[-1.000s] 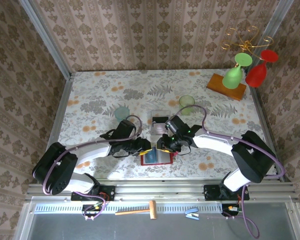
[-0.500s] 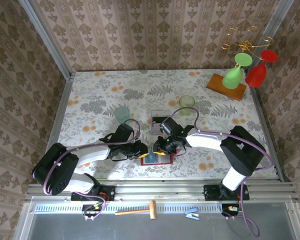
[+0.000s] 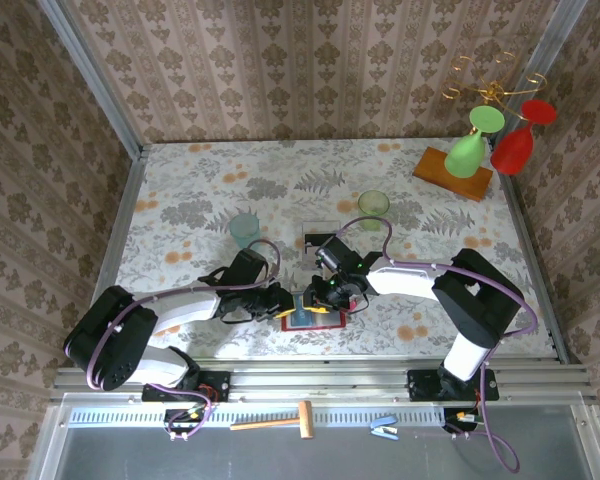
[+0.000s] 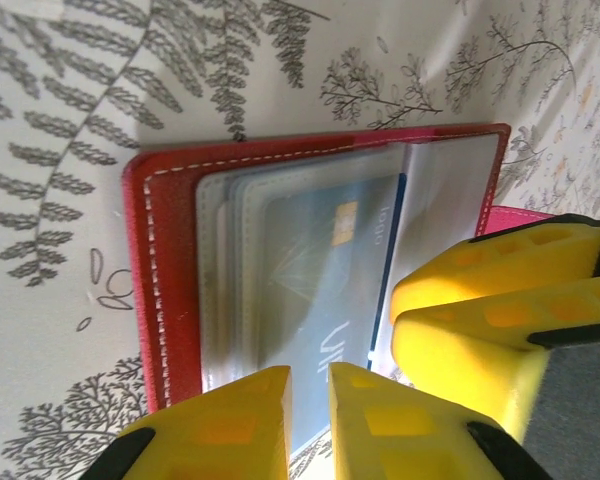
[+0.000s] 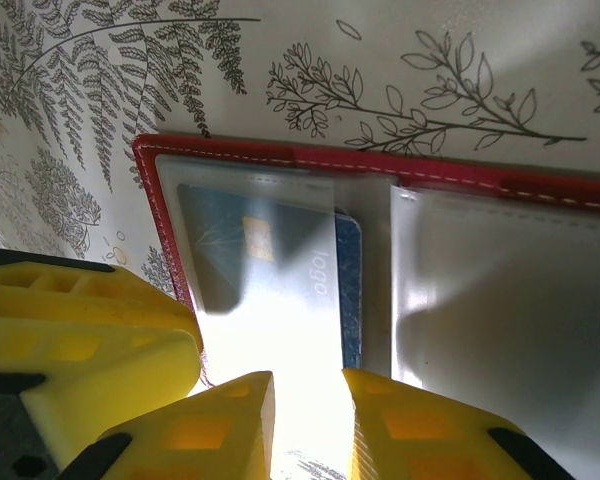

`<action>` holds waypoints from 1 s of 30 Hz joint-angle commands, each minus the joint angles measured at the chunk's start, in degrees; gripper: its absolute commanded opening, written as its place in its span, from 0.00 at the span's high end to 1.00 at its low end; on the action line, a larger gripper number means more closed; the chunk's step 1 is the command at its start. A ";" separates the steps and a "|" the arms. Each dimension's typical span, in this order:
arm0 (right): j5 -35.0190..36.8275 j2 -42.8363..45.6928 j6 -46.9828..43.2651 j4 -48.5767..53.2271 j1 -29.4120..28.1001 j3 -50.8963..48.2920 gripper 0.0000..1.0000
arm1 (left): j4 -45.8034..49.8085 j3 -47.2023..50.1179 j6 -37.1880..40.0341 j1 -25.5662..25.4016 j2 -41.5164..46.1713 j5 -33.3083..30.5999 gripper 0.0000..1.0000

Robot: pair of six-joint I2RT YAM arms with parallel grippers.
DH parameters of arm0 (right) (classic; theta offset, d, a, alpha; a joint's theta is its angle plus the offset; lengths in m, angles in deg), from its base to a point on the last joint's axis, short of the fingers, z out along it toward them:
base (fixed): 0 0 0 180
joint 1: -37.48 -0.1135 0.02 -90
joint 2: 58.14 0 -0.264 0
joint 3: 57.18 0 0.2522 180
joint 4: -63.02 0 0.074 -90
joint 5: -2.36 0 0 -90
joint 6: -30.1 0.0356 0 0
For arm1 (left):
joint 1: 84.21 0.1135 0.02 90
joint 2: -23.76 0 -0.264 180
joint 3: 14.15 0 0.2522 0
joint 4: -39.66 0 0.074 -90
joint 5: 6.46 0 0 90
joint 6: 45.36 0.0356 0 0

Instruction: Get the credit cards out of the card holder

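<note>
The red card holder [image 3: 310, 321] lies open on the patterned table near the front, between both grippers. Through its clear sleeves [image 4: 230, 270] I see the dark blue credit card [image 4: 320, 270], one long edge bare [image 5: 349, 290] beside the sleeve. The pale card shows through the sleeve, partly lost in glare. My left gripper [image 4: 308, 395] hovers low over the holder's near edge [image 4: 170, 300], its jaws a narrow gap apart with nothing between them. My right gripper [image 5: 308, 405] is open just over the blue card, above the red rim [image 5: 380, 165]. The two grippers [image 3: 288, 300] [image 3: 332, 297] nearly touch.
A clear plastic box [image 3: 320, 237] stands just behind the holder. Two pale green cups [image 3: 244, 229] [image 3: 373, 204] sit farther back. A wooden base [image 3: 450, 172] with a green glass [image 3: 470, 145] and a red glass [image 3: 515, 140] is at the back right.
My right gripper has moved left and lower, onto the card holder and close to the left gripper. The left gripper has edged slightly toward the holder. The holder has stayed put.
</note>
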 commanded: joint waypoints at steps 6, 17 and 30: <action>-0.73 -1.22 0.01 -0.11 -0.40 1.29 0.74 | 2.05 0.11 1.79 0.38 0.32 -0.93 0.82; -0.13 -1.85 -1.08 1.22 -0.39 1.35 0.73 | 3.68 -0.22 2.72 0.39 0.12 -1.39 0.82; 3.08 -1.14 -3.79 6.36 -0.24 2.42 0.73 | 5.39 -0.61 3.55 0.38 -0.32 -1.58 0.81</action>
